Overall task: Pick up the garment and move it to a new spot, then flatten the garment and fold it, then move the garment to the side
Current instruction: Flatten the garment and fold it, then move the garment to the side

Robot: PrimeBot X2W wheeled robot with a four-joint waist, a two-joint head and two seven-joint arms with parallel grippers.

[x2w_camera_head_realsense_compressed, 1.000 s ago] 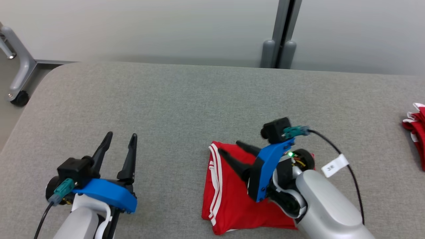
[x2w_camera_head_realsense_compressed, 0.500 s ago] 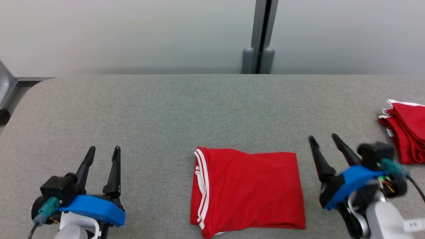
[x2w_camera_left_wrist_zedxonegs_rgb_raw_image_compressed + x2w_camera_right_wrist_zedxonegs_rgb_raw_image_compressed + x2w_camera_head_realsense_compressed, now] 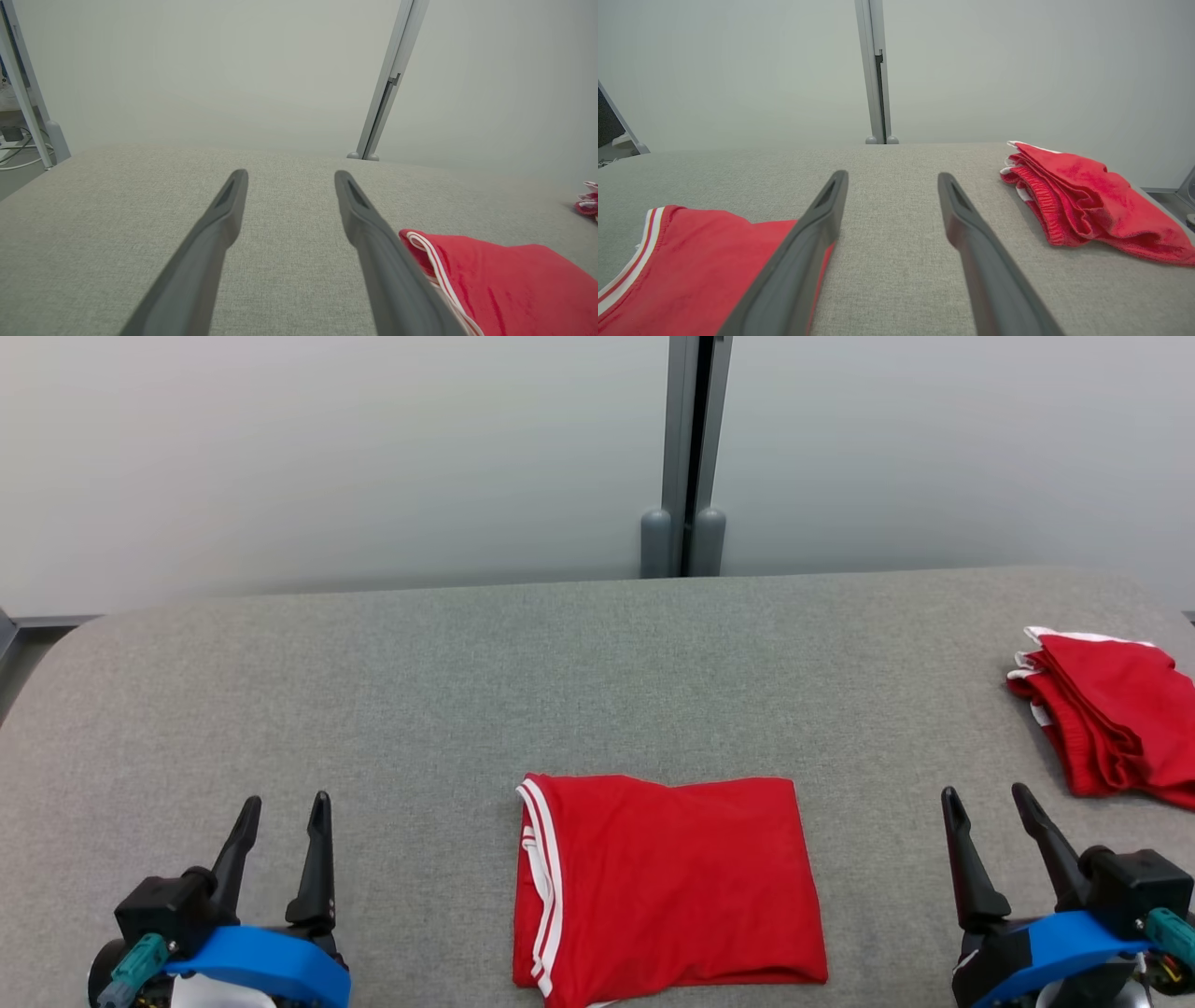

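Note:
The garment lies folded into a flat red rectangle at the near middle of the grey table, white-and-red striped trim along its left edge; its print is hidden. My left gripper rests open at the lower left, well clear of the garment. My right gripper stands open at the lower right, also apart from it. In the left wrist view the open gripper holds nothing, with the garment to its right. In the right wrist view the empty gripper has the garment at its left.
Crumpled red shorts with white trim lie near the table's right edge, also visible as shorts in the right wrist view. A grey post rises behind the table against a pale wall.
The right gripper has lifted off the garment and drawn back to the lower right. The head camera has also turned, shifting the whole picture. The garment stays folded.

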